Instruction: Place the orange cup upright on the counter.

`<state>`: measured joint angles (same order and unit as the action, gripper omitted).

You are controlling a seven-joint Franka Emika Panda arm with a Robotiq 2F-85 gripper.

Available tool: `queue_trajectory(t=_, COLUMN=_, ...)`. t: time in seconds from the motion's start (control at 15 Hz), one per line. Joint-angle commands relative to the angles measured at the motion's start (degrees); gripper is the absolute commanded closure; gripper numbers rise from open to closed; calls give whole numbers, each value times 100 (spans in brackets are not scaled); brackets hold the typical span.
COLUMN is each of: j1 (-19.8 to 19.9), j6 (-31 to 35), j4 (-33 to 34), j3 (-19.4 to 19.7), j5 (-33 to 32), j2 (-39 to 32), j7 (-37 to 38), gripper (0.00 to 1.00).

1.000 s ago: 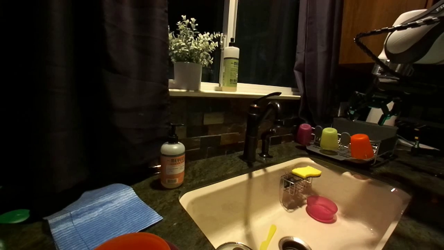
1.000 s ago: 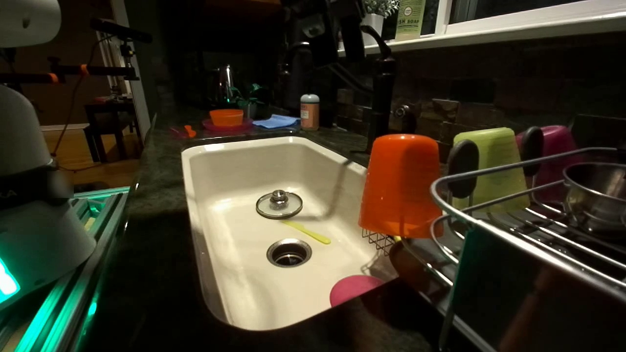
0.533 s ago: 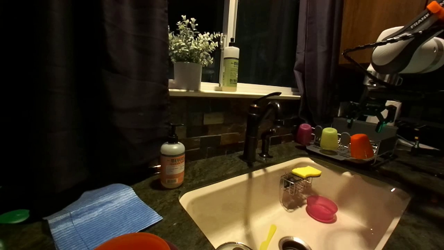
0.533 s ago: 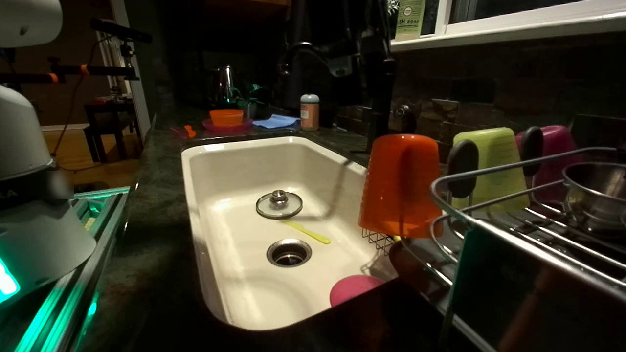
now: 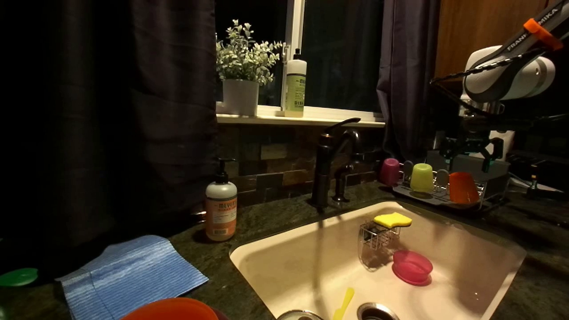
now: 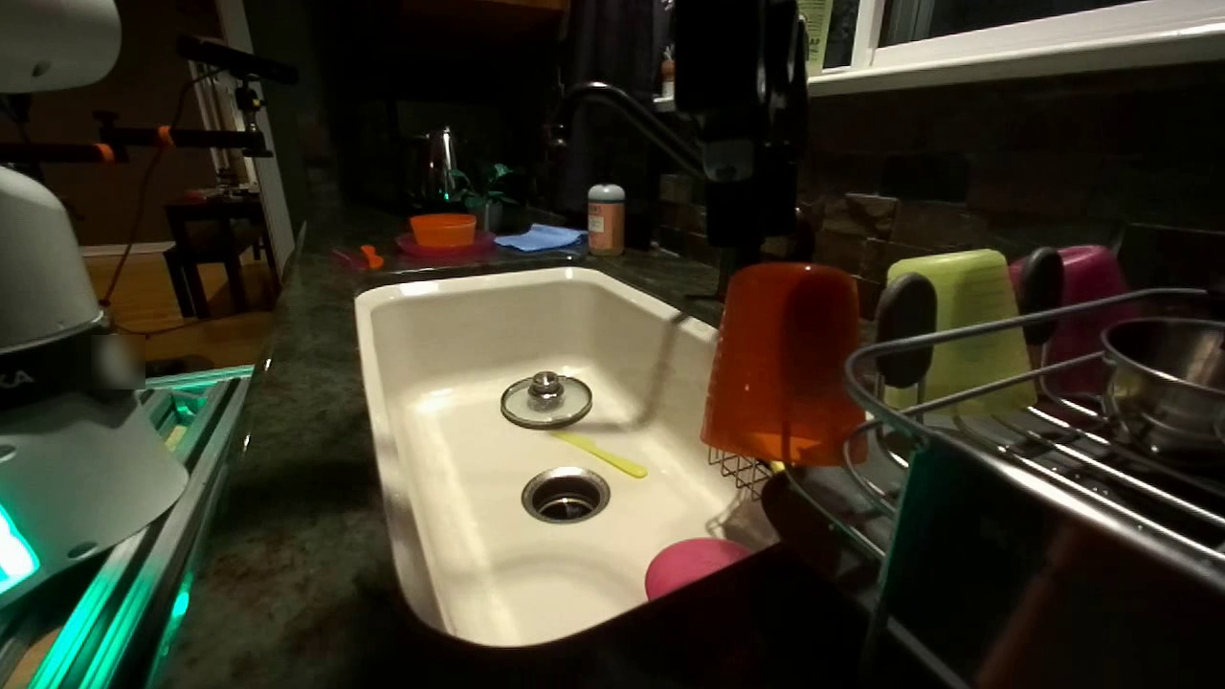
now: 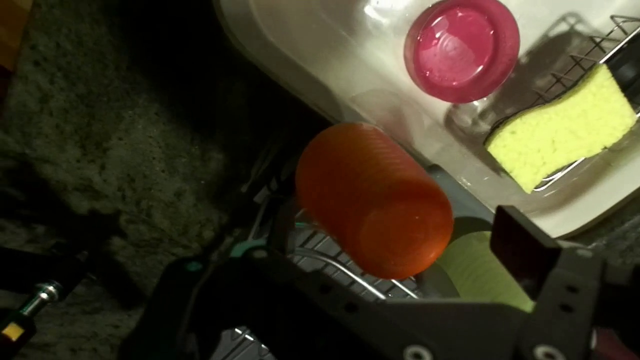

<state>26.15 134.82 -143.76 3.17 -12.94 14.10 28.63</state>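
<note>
The orange cup stands upside down at the near end of the dish rack, its closed base up; it shows large in an exterior view. My gripper is open and empty, above the rack just over the cup. In the wrist view the cup lies in the gap between the spread fingers of my gripper, touching neither as far as I can see. One dark pad is near the yellow-green cup. The dark counter surrounds the cream sink.
The dish rack also holds a purple cup and a steel pot. The sink holds a pink dish and a sponge on a wire caddy. The faucet rises behind the sink.
The arm and open gripper have moved down and left in an exterior view, closer over the orange cup. Shadow now darkens the cup. The cup has not moved.
</note>
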Motion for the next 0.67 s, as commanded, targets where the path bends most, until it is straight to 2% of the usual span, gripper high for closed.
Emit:
queue_trajectory(t=0.0, j1=-246, j6=-548, j4=427, j3=326, j5=-37, j2=-300, j7=-107, gripper=0)
queue_trajectory(t=0.6, j1=-709, j6=-817, j4=1038, j3=944, j5=905, j2=-952, j7=-1284, gripper=0)
